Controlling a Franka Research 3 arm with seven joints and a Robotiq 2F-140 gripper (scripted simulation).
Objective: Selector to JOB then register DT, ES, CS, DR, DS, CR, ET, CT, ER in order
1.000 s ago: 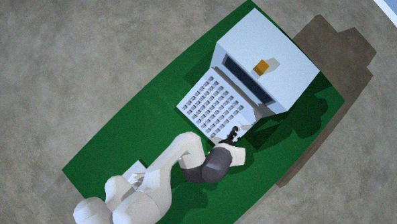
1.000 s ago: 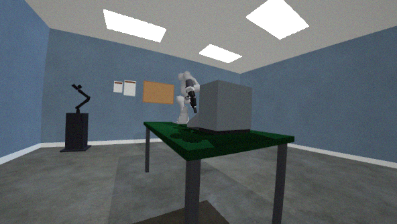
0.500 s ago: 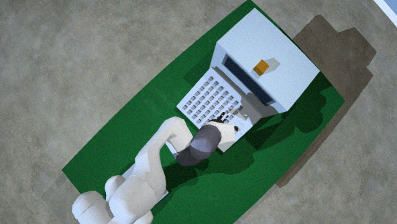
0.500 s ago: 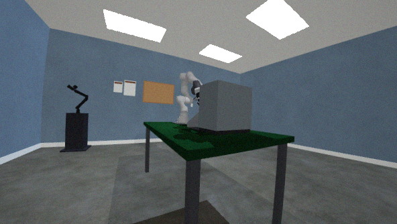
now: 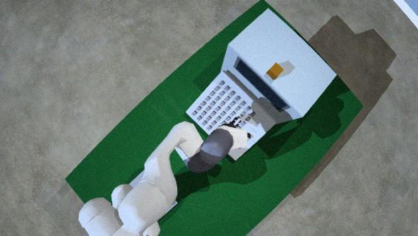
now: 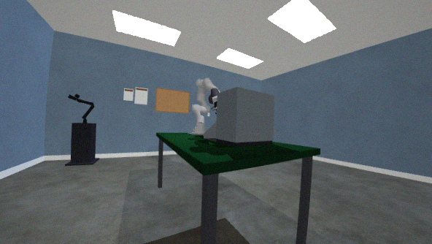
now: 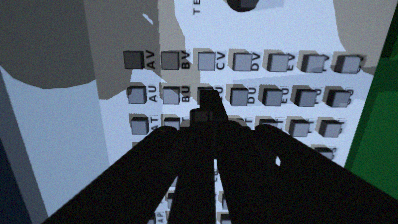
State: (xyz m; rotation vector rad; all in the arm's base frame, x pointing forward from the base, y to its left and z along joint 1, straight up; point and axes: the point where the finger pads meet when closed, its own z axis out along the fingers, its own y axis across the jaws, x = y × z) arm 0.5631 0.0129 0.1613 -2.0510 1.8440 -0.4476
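Observation:
The machine (image 5: 279,63) is a pale box with a dark screen (image 5: 261,85) and a sloped keypad (image 5: 220,105), standing on the green table. In the wrist view the keys show in rows with printed names: AV (image 7: 134,60), BV (image 7: 170,60), CV (image 7: 206,61), DV (image 7: 242,61), then AU (image 7: 136,94), BU (image 7: 171,95), DU (image 7: 239,96). The dark selector knob (image 7: 242,4) is at the top edge, next to a cut-off label. My gripper (image 7: 208,104) is shut on nothing, its tips over the C column around the CU key, which they hide. I cannot tell whether they touch it. The gripper also shows in the overhead view (image 5: 237,123) at the keypad's near right part.
An orange block (image 5: 275,71) sits on the machine's top. The green table edge (image 7: 375,130) lies right of the keypad. In the side view the machine (image 6: 242,115) hides the keypad; a black arm on a pedestal (image 6: 83,136) stands far off by the wall.

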